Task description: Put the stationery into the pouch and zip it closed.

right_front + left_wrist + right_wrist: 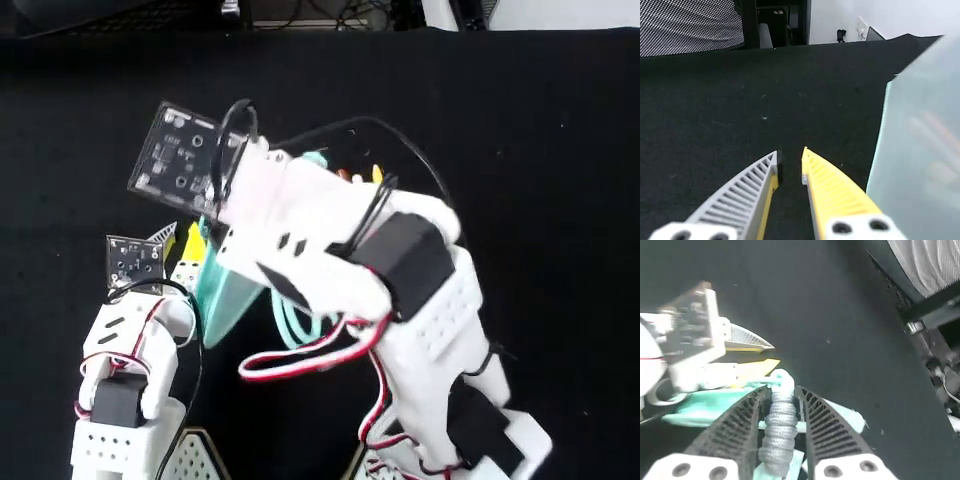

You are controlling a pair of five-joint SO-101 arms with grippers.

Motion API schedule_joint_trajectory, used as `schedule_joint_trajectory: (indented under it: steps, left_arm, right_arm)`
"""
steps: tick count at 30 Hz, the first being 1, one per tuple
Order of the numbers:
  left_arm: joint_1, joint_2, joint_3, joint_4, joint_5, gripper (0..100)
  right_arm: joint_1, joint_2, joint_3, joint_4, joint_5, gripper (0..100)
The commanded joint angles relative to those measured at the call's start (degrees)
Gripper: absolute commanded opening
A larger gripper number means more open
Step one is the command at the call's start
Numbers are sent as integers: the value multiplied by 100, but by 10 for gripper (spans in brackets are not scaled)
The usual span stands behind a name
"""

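A translucent teal pouch (225, 295) hangs tilted between the two arms. My right gripper (782, 390) is shut on the grey cord (777, 425) at the pouch's zipper end, just above the teal fabric (705, 407). A teal cord loop (290, 325) dangles under the right arm. My left gripper (790, 151) hovers low over the black cloth beside the pouch (920, 160), its grey and yellow fingers a narrow gap apart with nothing between them. Faint orange shapes show through the pouch wall. Small orange and yellow pieces (352, 176) peek out behind the right arm.
A black cloth (540, 150) covers the whole table. The bulky white right arm (400, 280) crosses the middle and hides what lies under it. The left arm's base (120, 400) stands at the near left. Chairs and cables are beyond the far edge.
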Motion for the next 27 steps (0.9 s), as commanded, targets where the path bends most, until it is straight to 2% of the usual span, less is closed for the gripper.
schedule_joint_trajectory:
  steps: [1, 5, 9, 12, 16, 25, 27]
  left_arm:
    - [-57, -26, -48, -114, -18, 95]
    - [-57, -26, -57, -105, -18, 95]
    - [-57, -26, -75, -105, -18, 95]
    - [-57, -26, -57, -105, -18, 95]
    - [-57, -26, -48, -123, -18, 95]
    - [-57, -26, -48, -114, -18, 95]
    - [-57, -26, -48, -105, -18, 95]
  right_arm:
    - [598, -338, 743, -1495, -132, 12]
    - [826, -567, 1727, -3262, -1152, 12]
    - [633, -593, 2457, -3701, -1758, 12]
    - [448, -690, 2738, -3569, -1811, 12]
    - [211, -1086, 2791, -2848, -1767, 12]
    - [158, -1798, 2941, -1609, -1758, 12]
    - [18, -1982, 2958, -1442, -1547, 12]
